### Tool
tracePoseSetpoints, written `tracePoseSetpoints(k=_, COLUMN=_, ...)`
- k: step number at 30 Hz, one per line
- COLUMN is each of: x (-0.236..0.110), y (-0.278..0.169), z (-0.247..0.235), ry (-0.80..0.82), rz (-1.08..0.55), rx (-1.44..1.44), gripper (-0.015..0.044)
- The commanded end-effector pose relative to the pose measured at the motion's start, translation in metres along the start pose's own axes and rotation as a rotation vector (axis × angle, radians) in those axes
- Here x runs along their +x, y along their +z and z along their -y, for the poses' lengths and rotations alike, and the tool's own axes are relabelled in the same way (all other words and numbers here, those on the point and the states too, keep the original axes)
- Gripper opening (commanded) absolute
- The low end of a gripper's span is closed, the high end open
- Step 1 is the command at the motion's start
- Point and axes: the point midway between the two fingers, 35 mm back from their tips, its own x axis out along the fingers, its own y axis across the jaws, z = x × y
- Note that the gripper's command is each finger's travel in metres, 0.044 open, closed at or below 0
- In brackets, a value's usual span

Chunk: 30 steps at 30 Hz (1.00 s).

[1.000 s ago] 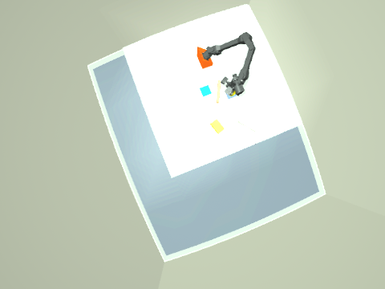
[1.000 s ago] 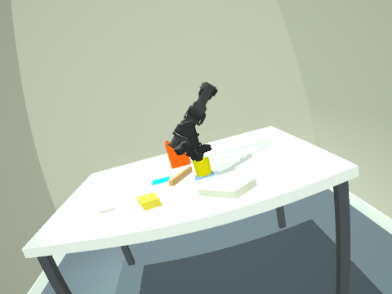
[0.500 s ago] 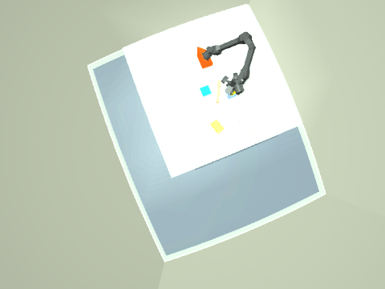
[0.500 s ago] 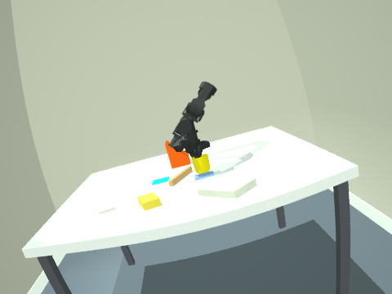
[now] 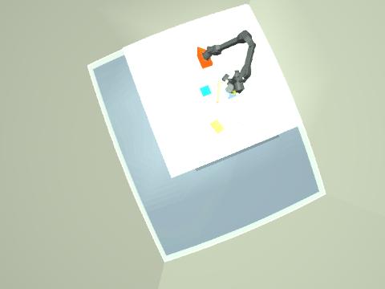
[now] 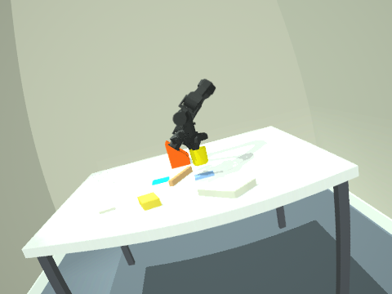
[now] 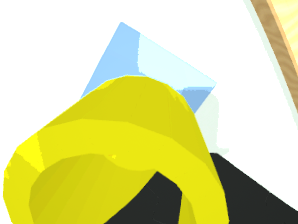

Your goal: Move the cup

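Cup [image 7: 113, 156] fills the lower half of the wrist frame, with the dark fingers pinched on its wall at the bottom edge; the gripper [image 6: 195, 144] is clamped on the cup, one finger inside the rim and one outside as far as this view shows. The mouth faces the lower left of the frame and looks about level rather than tilted (no marbles can be made out inside from here, so whether any have shifted I cannot tell). Just behind the cup, toward the upper middle of the wrist frame, lies the pale blue pad [image 7: 123, 52], partly hidden by the yellow wall.

In the exterior view the cup hangs from the gripper, clear of the table [image 6: 286, 163] and a little above that blue pad, in the middle of the frame. Next out, lower left of the cup, comes the wooden bar [image 6: 180, 175], lying with its long axis running from lower left to upper right. Beyond the bar, further left, is the cyan pad [image 6: 160, 180], which I take to be the goal.

So the carry, as I judge it, runs leftward in the frame and across the bar's long axis; the cup must pass above it, and be kept level.
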Motion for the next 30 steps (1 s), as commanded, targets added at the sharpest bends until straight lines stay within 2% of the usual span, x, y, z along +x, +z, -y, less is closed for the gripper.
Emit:
tracePoseSetpoints(k=1, x=0.000, y=0.001, z=0.000, ry=0.001, rz=0.000, rx=0.002, gripper=0.0000)
tracePoseSetpoints(k=14, x=0.000, y=0.002, z=0.003, ry=0.000, rz=0.001, rx=0.002, gripper=0.0000)
tracePoseSetpoints(k=30, x=-0.001, y=0.028, z=0.042, ry=-0.001, rz=0.006, rx=-0.003, gripper=0.0000)
